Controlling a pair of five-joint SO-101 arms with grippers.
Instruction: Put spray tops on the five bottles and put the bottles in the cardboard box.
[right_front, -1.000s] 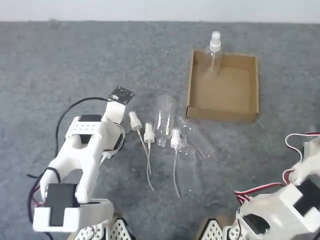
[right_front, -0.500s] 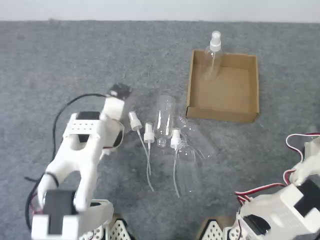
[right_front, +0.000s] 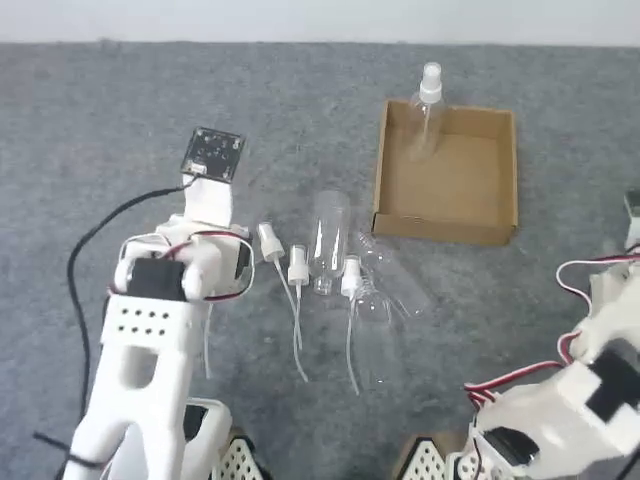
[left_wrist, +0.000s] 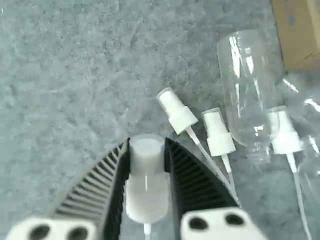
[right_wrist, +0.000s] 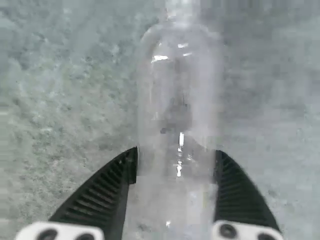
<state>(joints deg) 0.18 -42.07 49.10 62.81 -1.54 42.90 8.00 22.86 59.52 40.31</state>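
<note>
At the near right corner of the grey tabletop (right_front: 90, 110), the right pincer (right_wrist: 176, 159) is opening around a bottle (right_wrist: 177, 95). The bottle is clear plastic with bright glints, and the ribbed black fingers (right_wrist: 112, 185) stand open at its two sides. Toward the near left, the left pincer (left_wrist: 146, 150) grips a held spray top (left_wrist: 145, 185), white and cylindrical, snug between its ribbed fingers.

Near the middle of the tabletop a nearest loose bottle (right_front: 372, 335) lies on its side, transparent and uncapped. A right spray top (right_front: 351, 278) touches it. Just left lie a middle spray top (right_front: 298, 265) and a left spray top (right_front: 270, 240). All three are white, with thin dip tubes trailing toward the near edge. Beyond them lie a long loose bottle (right_front: 328, 232) and an angled loose bottle (right_front: 398, 280), both clear.

Toward the far right sits the brown cardboard box (right_front: 445, 228), open-topped. In its far left corner is a capped bottle (right_front: 428, 112), clear with a white spray top fitted.
</note>
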